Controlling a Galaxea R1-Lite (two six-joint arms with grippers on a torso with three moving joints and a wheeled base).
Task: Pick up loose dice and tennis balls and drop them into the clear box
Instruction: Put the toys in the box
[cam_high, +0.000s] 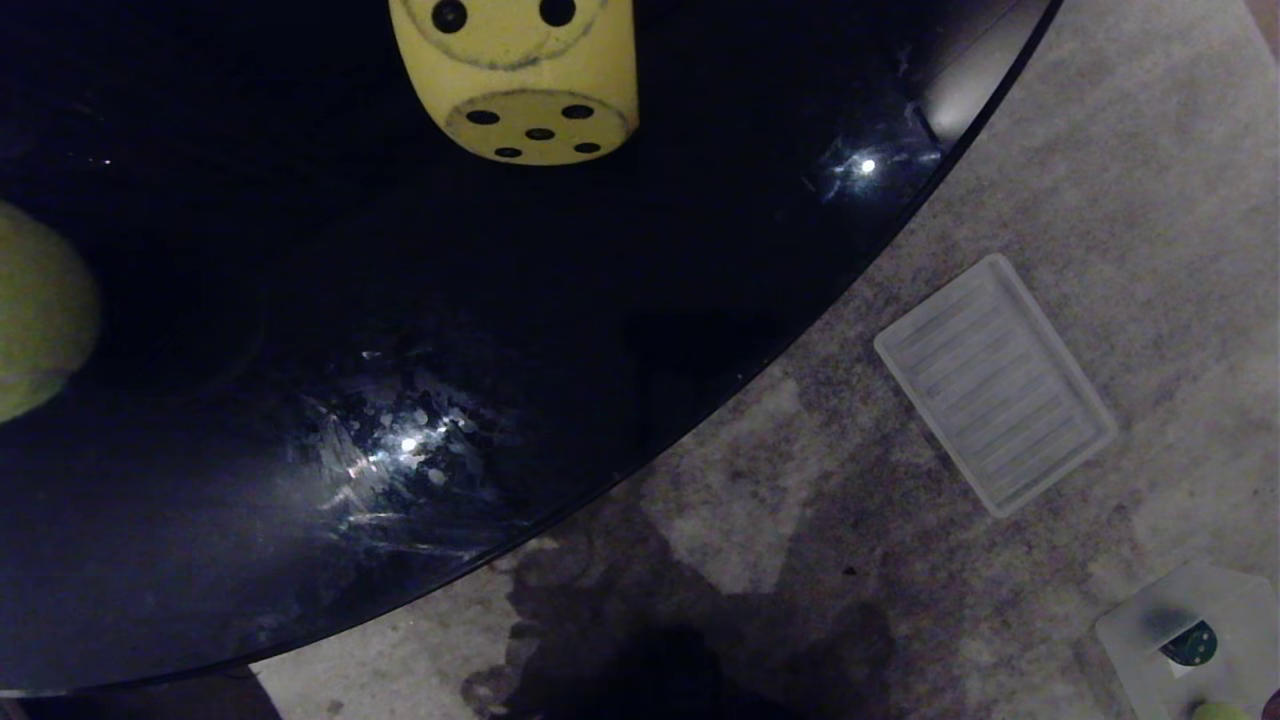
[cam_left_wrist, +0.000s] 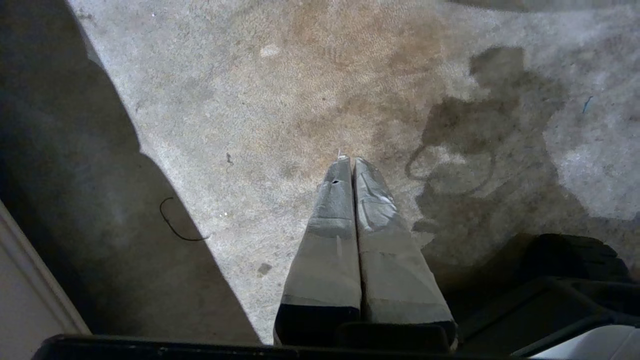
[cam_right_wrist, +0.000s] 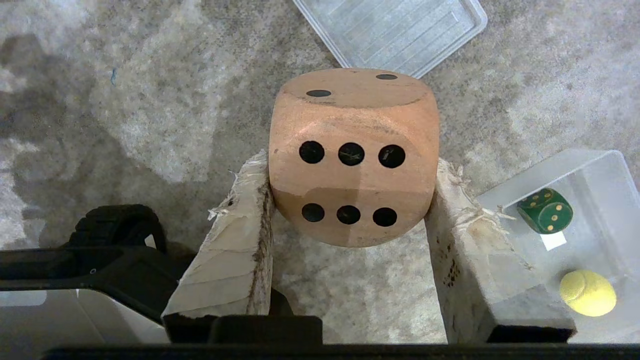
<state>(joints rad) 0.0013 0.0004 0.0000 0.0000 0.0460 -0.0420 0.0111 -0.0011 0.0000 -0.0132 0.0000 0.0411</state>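
Note:
In the right wrist view, my right gripper (cam_right_wrist: 350, 170) is shut on a tan die (cam_right_wrist: 352, 150) with black pips, held above the carpet. Off to one side stands the clear box (cam_right_wrist: 605, 200), holding a dark green die (cam_right_wrist: 545, 210) and a tennis ball (cam_right_wrist: 587, 292). The head view shows a yellow die (cam_high: 515, 80) and another tennis ball (cam_high: 35, 310) on the black table (cam_high: 420, 300), and the clear box (cam_high: 1240, 600) on the floor at bottom right. My left gripper (cam_left_wrist: 352, 162) hangs shut and empty over carpet. Neither arm appears in the head view.
A flat ribbed clear panel (cam_high: 995, 385) lies on the carpet between the table's curved edge and the box; it also shows beyond the held die (cam_right_wrist: 395, 30). My base's black wheel (cam_right_wrist: 117, 225) sits close beside the right gripper. Stained carpet surrounds everything.

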